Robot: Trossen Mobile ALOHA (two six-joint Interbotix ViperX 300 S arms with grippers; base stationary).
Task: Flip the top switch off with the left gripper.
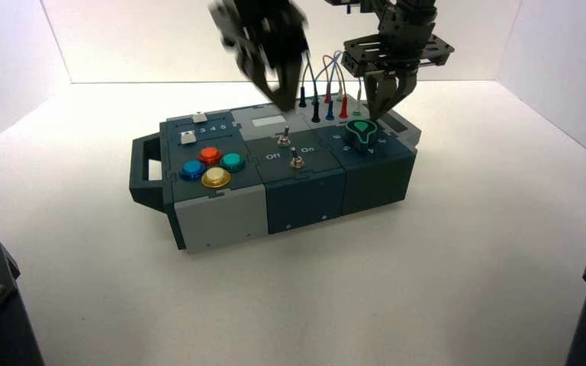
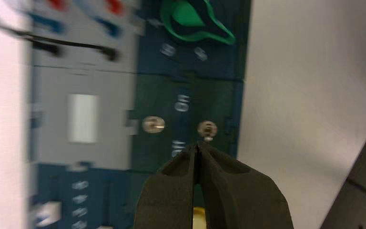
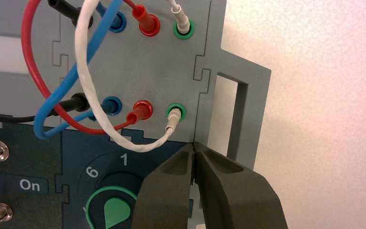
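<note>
Two toggle switches stand on the dark middle panel of the box (image 1: 275, 191); the top switch (image 1: 283, 138) is the one farther from you, behind the "Off" and "On" lettering and behind the lower switch (image 1: 296, 160). Your left claw (image 1: 284, 97) hangs above the rear of the box, over the grey panel just behind that switch, fingers clenched together on nothing. Its wrist view shows the joined fingertips (image 2: 198, 149) close to one of the two switches, not touching. Your right claw (image 1: 379, 107) is likewise pinched shut and empty, over the back right corner beside the green knob (image 1: 363, 131).

Judgement: the lever is a small, stiff metal stub, probably spring-loaded and smooth. No grasp is needed; push its side with the closed tips toward "Off".

Clearance: the plugged wires (image 1: 328, 72) rise just right of your left claw and could snag. The lower switch sits near and could be knocked. The left side, over the coloured buttons (image 1: 212, 166), is open, as is the surface (image 1: 465, 252) around the box.
</note>
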